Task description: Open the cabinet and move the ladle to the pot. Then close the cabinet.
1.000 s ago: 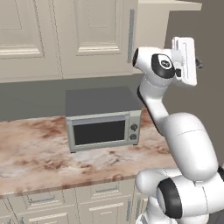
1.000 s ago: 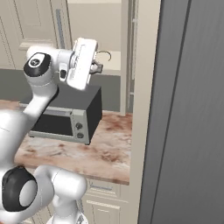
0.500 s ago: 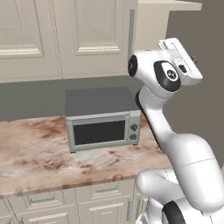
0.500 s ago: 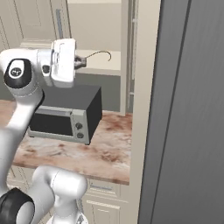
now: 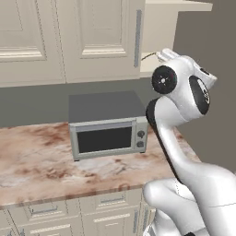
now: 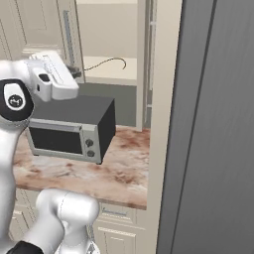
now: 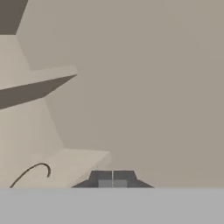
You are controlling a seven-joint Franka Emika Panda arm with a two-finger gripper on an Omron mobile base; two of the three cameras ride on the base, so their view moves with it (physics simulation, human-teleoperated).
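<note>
The cream upper cabinet point(image 6: 106, 30) stands open, its door point(image 6: 143, 59) swung out toward me. On its lower shelf lies the ladle point(image 6: 106, 62), a thin curved brown line also seen as the ladle point(image 5: 149, 55) and the ladle point(image 7: 30, 172). My gripper point(image 6: 74, 72) hovers at the left front of the opening, just left of the ladle and apart from it. In the hand view the gripper point(image 7: 112, 180) has its fingertips pressed together with nothing between them. The pot is out of view.
A grey microwave point(image 5: 107, 131) sits on the marble counter point(image 5: 37, 161) directly under the open cabinet. A closed cabinet door with a grey bar handle point(image 5: 137, 38) is to the left. A tall grey panel point(image 6: 218, 129) rises on the right. Drawer fronts point(image 5: 110, 203) run below.
My hand has swung left and turned toward the cabinet opening, ending close to the shelf's front edge. The jaws stayed shut and the ladle has not moved.
</note>
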